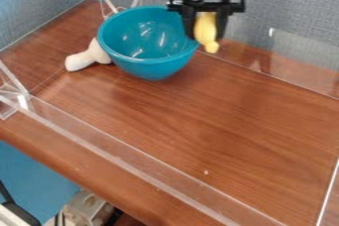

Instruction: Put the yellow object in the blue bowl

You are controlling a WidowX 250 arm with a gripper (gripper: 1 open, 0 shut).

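Banana point(207, 32) is up in your gripper point(207, 20), fingers clamped on it, hanging at the right rim of the bowl point(147, 44). It's off the table point(199, 121), and it is outside the bowl's mouth or just over the rim; you can't tell which from this angle.

Around it: the bowl sits left of the gripper in the picture, open side up, nothing seen inside. The mushroom point(89, 56) lies on the table just beside the bowl's left side, pale, on its side. White wire-like piece point(111, 4) pokes up behind the bowl's left rim. What stands in your way is the bowl's near-right rim, right next to the banana.

Edges: grey wall point(298, 17) runs behind the bowl and gripper, close to both. Clear strip point(133, 158) crosses the near-left side of the table; another clear strip point(284, 69) runs along the back right. You have open wood in front of the bowl and across the right of the table. Past the near-left edge you get a blue surface point(47, 166) with some hardware point(87, 210) at the bottom, partly cut off by the frame.

Count: one banana, one bowl, one mushroom, one gripper.
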